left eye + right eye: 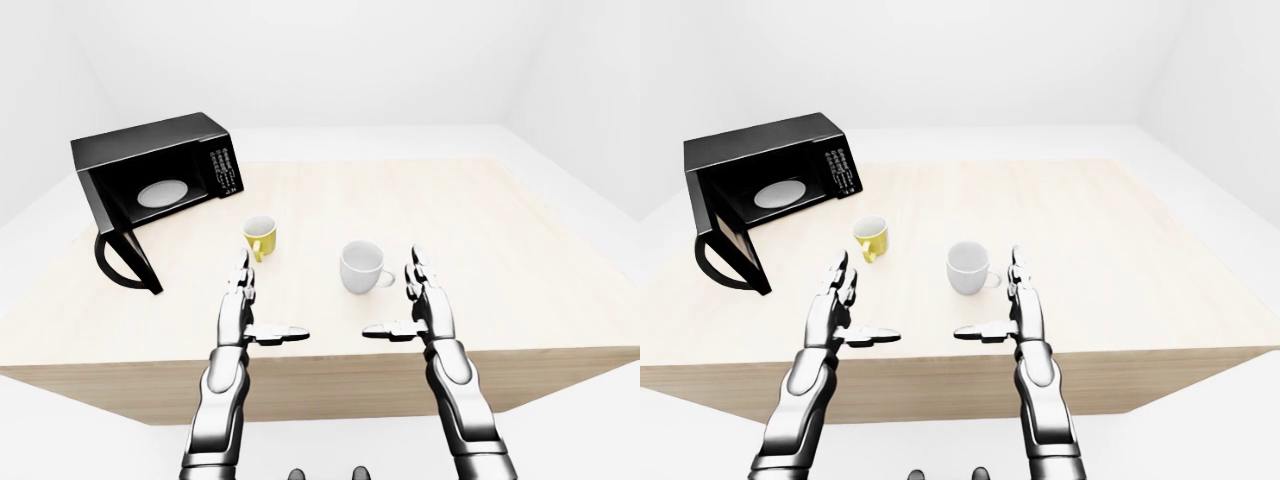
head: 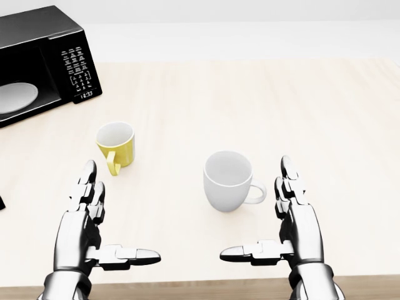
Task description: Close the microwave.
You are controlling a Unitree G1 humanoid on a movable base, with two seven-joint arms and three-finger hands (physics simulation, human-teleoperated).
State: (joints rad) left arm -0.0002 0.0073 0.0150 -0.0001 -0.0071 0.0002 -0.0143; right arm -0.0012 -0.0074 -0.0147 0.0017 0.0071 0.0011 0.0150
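Here the microwave (image 1: 150, 185) stands at the far left corner of the table (image 1: 520, 250), its door (image 1: 128, 262) swung wide open toward the left edge and the white turntable plate (image 1: 162, 192) visible inside. Both hands hover over the near edge, well apart from the appliance: the left hand (image 2: 87, 228) and right hand (image 2: 294, 228) are spread flat, fingers extended and thumbs pointing inward, holding nothing. A yellow mug (image 2: 117, 145) and a white mug (image 2: 229, 181) sit between the hands and the microwave.

To close the door well, the left hand should probably travel toward the left edge, passing clear of the yellow mug, get behind the door's outer face, and push it in a smooth arc about its hinge until it seats; the base may need to shift left first.

The keypad (image 2: 76, 70) carries rows of white button legends too small to read, above a display that seems to end in 33. No brand name is visible.
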